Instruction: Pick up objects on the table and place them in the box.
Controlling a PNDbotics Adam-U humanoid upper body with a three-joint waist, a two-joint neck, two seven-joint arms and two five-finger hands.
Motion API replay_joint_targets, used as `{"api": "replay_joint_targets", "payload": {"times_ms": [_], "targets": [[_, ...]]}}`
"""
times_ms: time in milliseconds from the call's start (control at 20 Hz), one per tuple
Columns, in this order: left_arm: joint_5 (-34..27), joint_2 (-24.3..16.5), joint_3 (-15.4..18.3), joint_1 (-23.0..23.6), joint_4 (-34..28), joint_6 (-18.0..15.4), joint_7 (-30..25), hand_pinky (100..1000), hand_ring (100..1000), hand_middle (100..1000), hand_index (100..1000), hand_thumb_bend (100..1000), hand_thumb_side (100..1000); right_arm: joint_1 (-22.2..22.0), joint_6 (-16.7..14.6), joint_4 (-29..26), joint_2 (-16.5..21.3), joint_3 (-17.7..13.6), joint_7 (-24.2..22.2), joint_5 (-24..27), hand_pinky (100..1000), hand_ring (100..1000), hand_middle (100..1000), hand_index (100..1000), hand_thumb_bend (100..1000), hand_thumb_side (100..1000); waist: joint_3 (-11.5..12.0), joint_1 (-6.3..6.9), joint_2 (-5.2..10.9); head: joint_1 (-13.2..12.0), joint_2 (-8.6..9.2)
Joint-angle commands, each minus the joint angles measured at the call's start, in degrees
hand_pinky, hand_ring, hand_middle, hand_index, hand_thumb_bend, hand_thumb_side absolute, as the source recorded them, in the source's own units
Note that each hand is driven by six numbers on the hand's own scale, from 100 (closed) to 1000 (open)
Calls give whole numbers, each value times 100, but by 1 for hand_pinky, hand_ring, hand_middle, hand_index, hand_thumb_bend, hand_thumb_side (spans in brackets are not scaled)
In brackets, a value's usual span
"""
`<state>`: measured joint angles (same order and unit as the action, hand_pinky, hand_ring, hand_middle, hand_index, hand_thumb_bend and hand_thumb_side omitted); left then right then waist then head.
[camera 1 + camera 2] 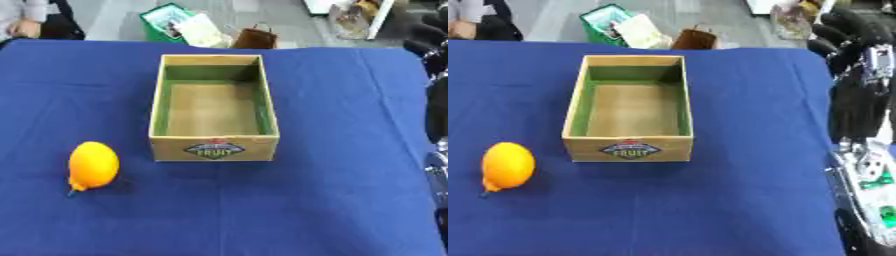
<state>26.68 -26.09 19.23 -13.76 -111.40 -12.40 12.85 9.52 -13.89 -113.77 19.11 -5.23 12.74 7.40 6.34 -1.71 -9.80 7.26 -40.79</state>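
Reaching comes first: the yellow-orange lemon-shaped fruit (pixel 93 165) lies on the blue tablecloth (pixel 332 200) at lower left, well apart from the empty green-lined cardboard box (pixel 156 107). My right hand (pixel 852 37), upper right, holds nothing, fingers extended.

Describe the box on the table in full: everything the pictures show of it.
The open rectangular cardboard box is tan outside with green inner side walls and a bare brown floor. Its near end wall carries a diamond-shaped label with the word FRUIT. It has no lid, stands upright and holds nothing. It sits near the middle of the blue tablecloth. Only the cloth touches it; the yellow lemon-shaped fruit lies apart, to its near left.
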Motion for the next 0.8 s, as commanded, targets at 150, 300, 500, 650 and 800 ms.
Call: {"api": "replay_joint_targets", "payload": {"times_ms": [150,300,500,650,800], "targets": [[922,-1217,-524,-32,585,-216,86,587,585,605,830,100,800,29,18,-82,156,14,-28,31,795,820,765,840,100,1000,-6,62,117,-2,-44],[1081,-1647,-771,53,914,-276,-332,596,598,624,857,100,860,27,21,-82,168,25,-42,40,795,820,765,840,100,1000,-12,78,129,-8,-6],[1089,-2137,-1002,193,1111,-402,-1061,597,603,627,863,186,902,31,20,-82,181,30,-46,46,795,820,766,840,100,1000,-14,94,123,10,87],[1047,-2413,-1146,220,1176,-551,-1407,597,611,640,869,256,944,37,13,-82,187,38,-44,56,795,819,766,840,100,1000,-14,102,117,20,149],[1062,-2603,-1297,200,1253,-645,-1714,604,628,663,880,351,969,38,9,-82,190,42,-49,58,795,820,766,840,100,1000,-31,98,108,6,114]]}}
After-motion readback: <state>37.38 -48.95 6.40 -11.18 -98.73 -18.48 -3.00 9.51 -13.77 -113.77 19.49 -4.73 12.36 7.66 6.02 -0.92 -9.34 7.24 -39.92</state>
